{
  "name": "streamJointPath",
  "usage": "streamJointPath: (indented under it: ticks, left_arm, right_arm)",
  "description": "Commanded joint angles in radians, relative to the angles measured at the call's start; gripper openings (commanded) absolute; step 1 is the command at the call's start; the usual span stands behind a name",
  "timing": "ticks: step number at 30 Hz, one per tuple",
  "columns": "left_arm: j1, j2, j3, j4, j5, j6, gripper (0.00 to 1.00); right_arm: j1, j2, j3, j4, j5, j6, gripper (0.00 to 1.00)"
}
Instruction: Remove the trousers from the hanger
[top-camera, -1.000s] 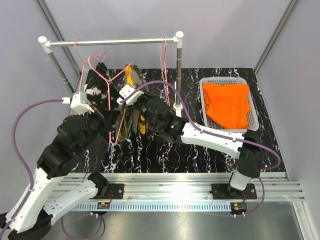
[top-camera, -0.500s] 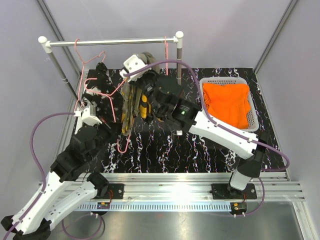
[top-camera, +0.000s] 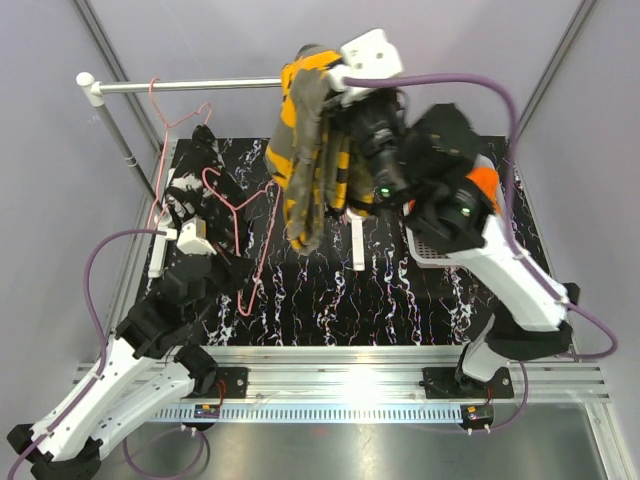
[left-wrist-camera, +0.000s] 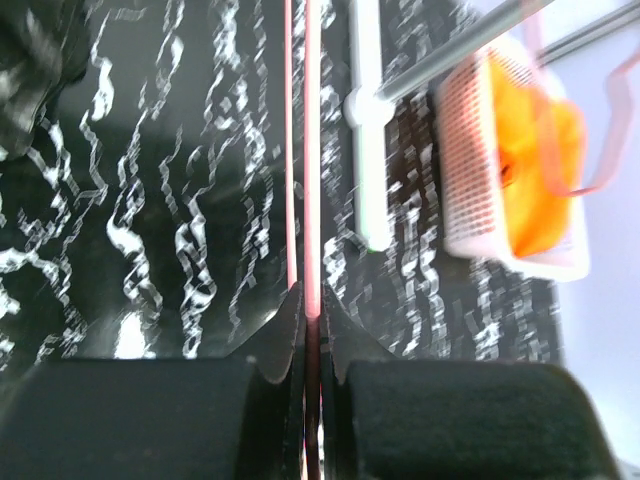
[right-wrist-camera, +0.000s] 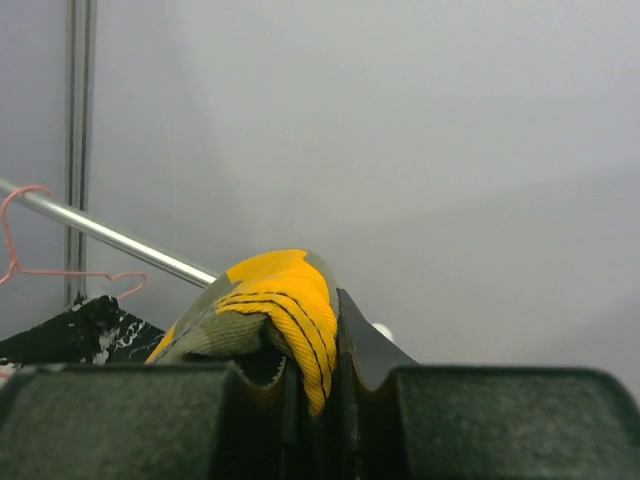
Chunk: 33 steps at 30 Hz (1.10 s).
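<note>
Right pincer (right-wrist-camera: 320, 348) tight on fold of camouflage trousers (top-camera: 305, 160), clear of hanger (left-wrist-camera: 312, 200).

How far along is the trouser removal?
Done: the orange pair lies in the basket.
In hand: the right gripper is shut on the camo pair, lifted clear of the pink hanger, which the left gripper pinches. The camo pair is not yet in the basket.
Left: the black pair hangs below the rail at the left, apparently not yet removed.
</note>
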Motion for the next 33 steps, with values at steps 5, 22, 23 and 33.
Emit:
streamJointPath:
  ticks: [5,22,23,33]
  left_arm:
    - [0.000,0.008,0.015,0.009,0.001,-0.004,0.00]
    - [0.000,0.076,0.096,-0.026,0.011,0.070,0.00]
    - [0.000,0.084,0.104,-0.029,0.019,0.076,0.00]
    - [0.000,0.097,0.107,-0.028,0.080,0.123,0.00]
  right_arm:
    - [-0.011,-0.269,-0.137,0.292,0.068,-0.114,0.00]
    - [-0.390,-0.663,-0.875,0.573,0.312,-0.474,0.00]
    - [-0.449,-0.686,-0.913,0.567,0.327,-0.396,0.00]
    - [-0.769,-0.837,-1.357,0.742,0.350,-0.392,0.00]
